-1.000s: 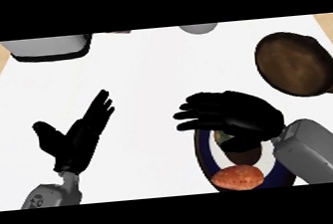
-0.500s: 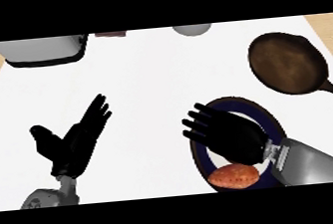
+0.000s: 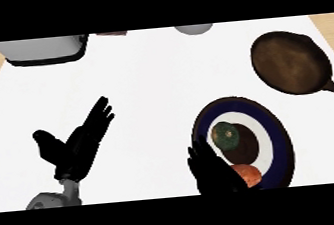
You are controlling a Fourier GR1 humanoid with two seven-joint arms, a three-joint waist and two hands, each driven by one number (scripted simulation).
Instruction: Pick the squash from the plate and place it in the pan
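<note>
White counter top (image 3: 159,80) is seen from steeply above, with strips of light wood shown at its far left and far right edges. At the lower edge of the view the right hand (image 3: 214,173) is seen as a black shape laid over the lower left rim of a plate (image 3: 285,142). Its fingers are pointed up the view and are not curled round anything, so nothing is held. Just beside the hand, on its right, a reddish-orange round item (image 3: 248,175) is seen on the plate's lower part; whether the two touch cannot be told. Slightly higher, on the plate's dark centre, the green squash (image 3: 225,135) is found, with a paler patch on its top, apart from the hand. The plate is ringed in dark blue with a white band inside. Up and to the right of the plate, well apart from the squash, a dark brown pan (image 3: 291,63) is placed, its bowl bare and its handle run toward the view's right edge. Far across the counter, at the view's left, the left hand (image 3: 73,148) is held open and resting, fingers straight and slanted upward, thumb spread to the side, with its grey wrist shown below. Along the far edge a grey and white appliance (image 3: 42,49), a small reddish-brown object (image 3: 111,33) and a pale round vessel (image 3: 192,29) are partly shown.
</note>
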